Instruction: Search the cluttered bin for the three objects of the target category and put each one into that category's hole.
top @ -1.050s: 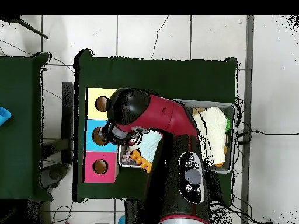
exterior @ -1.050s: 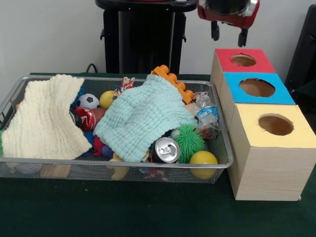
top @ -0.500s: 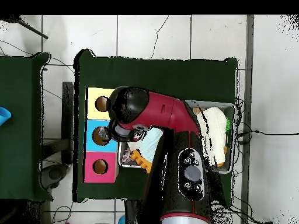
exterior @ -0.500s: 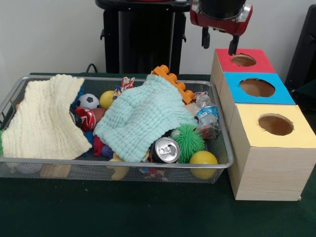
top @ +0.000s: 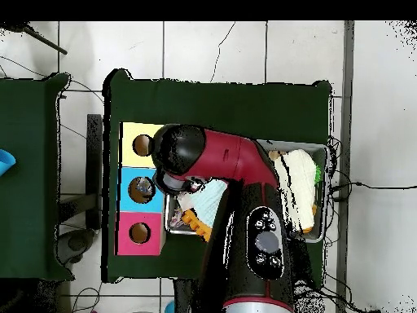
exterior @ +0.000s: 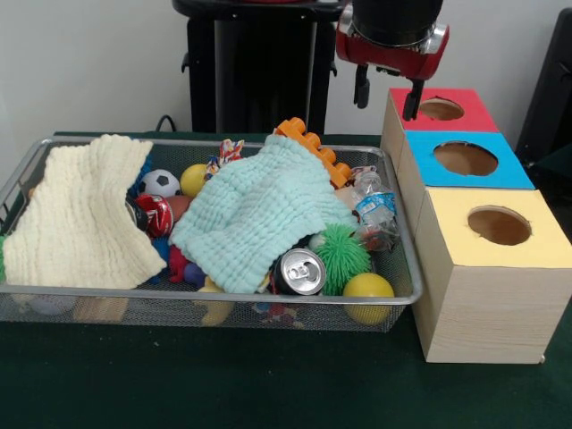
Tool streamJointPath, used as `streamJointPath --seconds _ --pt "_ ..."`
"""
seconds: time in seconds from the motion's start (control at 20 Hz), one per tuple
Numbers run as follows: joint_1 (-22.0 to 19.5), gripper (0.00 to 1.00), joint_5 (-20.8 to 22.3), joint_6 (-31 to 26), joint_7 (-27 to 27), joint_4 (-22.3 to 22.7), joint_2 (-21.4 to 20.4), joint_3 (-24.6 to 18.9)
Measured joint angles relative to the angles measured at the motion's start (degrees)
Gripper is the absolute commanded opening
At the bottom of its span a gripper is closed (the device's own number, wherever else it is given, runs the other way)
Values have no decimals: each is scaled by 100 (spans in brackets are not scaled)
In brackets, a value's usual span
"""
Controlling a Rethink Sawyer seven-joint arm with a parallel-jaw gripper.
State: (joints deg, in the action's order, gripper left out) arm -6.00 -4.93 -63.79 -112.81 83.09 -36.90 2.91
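Currently the pincer (exterior: 387,92) hangs high at the far end of the scene, its two fingers apart with nothing between them. No object is carried.

Left to right in the front view, placed from the pincer:

- Far to its left and below: a cream cloth (exterior: 80,214) draped over that end of the wire bin (exterior: 206,302).
- Left and below: a small soccer ball (exterior: 160,182), a red can (exterior: 155,215) and a yellow ball (exterior: 193,179), partly tucked between the two cloths.
- Below and left: a pale green cloth (exterior: 255,210) covering the bin's middle; an orange block (exterior: 315,149) pokes out behind it.
- Below: a silver can (exterior: 298,272) lying with its top toward the camera, a green spiky ball (exterior: 341,255), a second yellow ball (exterior: 367,294) at the bin's near corner, and a crumpled plastic bottle (exterior: 373,212).
- Just right of the pincer: the red box (exterior: 465,114); its hole is near the right finger. Below and right: the blue box (exterior: 509,170), then the yellow box (exterior: 545,241).

Which category is the target cannot be told. The holes look dark; apart from a clear plastic item in the blue box's hole, their contents are hidden, so any count of objects already dropped in is unknown.

Judgement: the search remains mostly open. Both cloths hide much of the bin, and balls and cans lie inside it. The overhead view shows the arm (top: 224,159) over the bin's box end, nothing more of the grip.
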Motion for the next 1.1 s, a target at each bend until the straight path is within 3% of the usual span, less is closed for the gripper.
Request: streamJointPath --seconds 1.1 --pt "-16 100 447 947 0 -1 292 -11"
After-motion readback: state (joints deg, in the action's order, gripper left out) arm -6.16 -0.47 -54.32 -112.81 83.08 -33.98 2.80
